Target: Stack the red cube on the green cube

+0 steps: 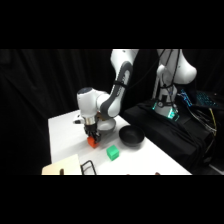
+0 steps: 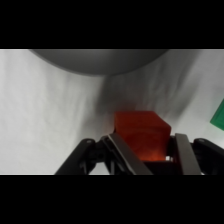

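Observation:
The red cube [image 1: 92, 143] sits low at the table surface, left of the green cube [image 1: 113, 153]. My gripper [image 1: 91, 136] comes down on it from above. In the wrist view the red cube [image 2: 142, 134] fills the space between the two fingers [image 2: 123, 153], which press against its sides, so my gripper [image 2: 151, 155] is shut on it. Only a corner of the green cube [image 2: 219, 114] shows, at the right edge. I cannot tell whether the red cube rests on the table or hangs just above it.
A black bowl [image 1: 131, 136] stands right of the cubes, and a white bowl [image 1: 106, 125] sits behind my gripper. A grey bowl rim [image 2: 100, 61] spans the wrist view's top. A tan board [image 1: 62, 166] and a black wire frame [image 1: 87, 167] lie at the front edge.

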